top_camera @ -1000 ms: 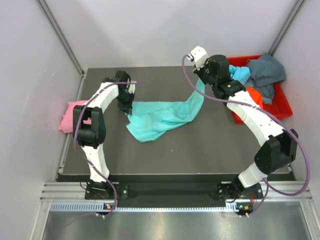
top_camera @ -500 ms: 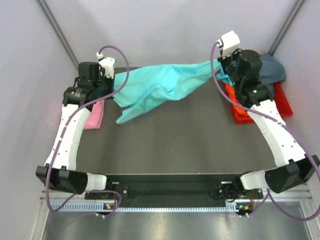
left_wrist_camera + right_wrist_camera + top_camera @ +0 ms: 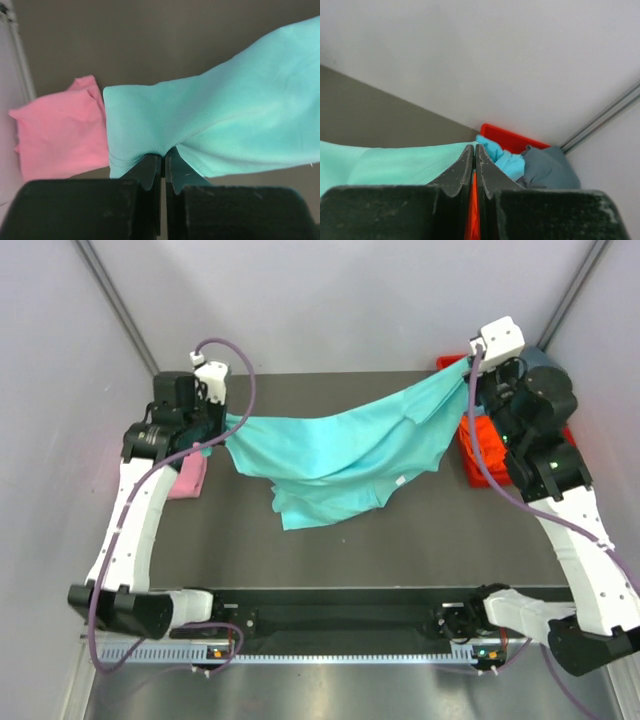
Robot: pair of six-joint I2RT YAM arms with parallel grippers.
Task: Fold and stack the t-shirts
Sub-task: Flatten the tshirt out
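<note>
We hold the teal shirt (image 3: 340, 445) stretched over the table (image 3: 420, 530). Our left gripper (image 3: 163, 161) is pinched tight on one end, our right gripper (image 3: 474, 152) on the other. The pink shirt (image 3: 60, 135) lies at the left edge.

In the top view, most of the pink t-shirt (image 3: 190, 476) is covered by the left arm (image 3: 140, 510). The red bin (image 3: 478, 472) is mostly hidden behind the right arm (image 3: 560, 490) and the teal t-shirt (image 3: 330, 455). Only a small bit of the grey-blue t-shirt (image 3: 537, 357) can be seen. In the left wrist view, the teal t-shirt is cut off by the right edge. In the right wrist view, the light blue t-shirt (image 3: 502, 156) is partly blocked by the black fingers (image 3: 455, 172).
</note>
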